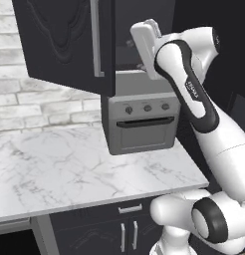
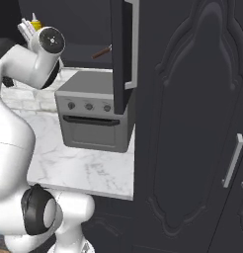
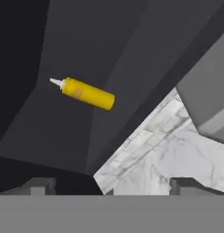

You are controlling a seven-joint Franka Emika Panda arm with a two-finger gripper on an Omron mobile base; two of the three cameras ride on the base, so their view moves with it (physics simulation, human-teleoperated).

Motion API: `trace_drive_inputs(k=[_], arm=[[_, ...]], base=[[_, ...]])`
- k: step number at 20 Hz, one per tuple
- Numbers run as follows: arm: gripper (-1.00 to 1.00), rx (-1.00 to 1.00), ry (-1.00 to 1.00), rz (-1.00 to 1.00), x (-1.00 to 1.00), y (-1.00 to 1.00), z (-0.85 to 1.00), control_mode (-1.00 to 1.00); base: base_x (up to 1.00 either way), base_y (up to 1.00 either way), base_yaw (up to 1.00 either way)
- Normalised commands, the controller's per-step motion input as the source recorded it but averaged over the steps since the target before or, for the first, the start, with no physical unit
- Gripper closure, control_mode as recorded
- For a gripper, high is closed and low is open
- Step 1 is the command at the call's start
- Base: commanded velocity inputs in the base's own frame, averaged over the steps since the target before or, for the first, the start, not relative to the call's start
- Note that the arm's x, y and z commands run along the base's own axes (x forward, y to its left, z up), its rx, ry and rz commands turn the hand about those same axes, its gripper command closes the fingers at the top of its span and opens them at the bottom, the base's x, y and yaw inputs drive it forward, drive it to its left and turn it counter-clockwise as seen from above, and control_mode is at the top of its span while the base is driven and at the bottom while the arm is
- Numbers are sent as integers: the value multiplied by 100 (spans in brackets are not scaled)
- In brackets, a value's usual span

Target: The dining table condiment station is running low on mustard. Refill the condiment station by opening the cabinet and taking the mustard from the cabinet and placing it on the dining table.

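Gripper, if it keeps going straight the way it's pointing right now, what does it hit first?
Probably the dark inner wall of the cabinet. The open gripper points into it, and the mustard sits left of the centre line, so the fingers would likely pass beside it. Depth is hard to judge here.

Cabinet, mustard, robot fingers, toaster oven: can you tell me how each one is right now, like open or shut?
cabinet: door swung open.
mustard: inside the cabinet, not held, nothing touching it.
fingers: spread wide open, empty, apart from the mustard.
toaster oven: door shut, sitting on the marble counter.
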Motion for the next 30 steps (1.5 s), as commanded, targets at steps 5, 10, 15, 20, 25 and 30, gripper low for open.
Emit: trace_drive_inputs(k=[5, 10, 15, 20, 25, 30], arm=[[-100, 1, 16, 7, 17, 70, 0, -100], [-100, 0, 2, 26, -13, 67, 0, -100], [-100, 0, -8, 49, -61, 29, 0, -100], [-100, 0, -20, 48, -61, 41, -1, -100], [-100, -5, -41, 25, -82, 64, 0, -100], [-100, -10, -45, 2, -76, 67, 0, -100]], base=[[0, 0, 0], [0, 0, 0], [0, 0, 0], [0, 0, 0], [0, 0, 0], [0, 0, 0]])
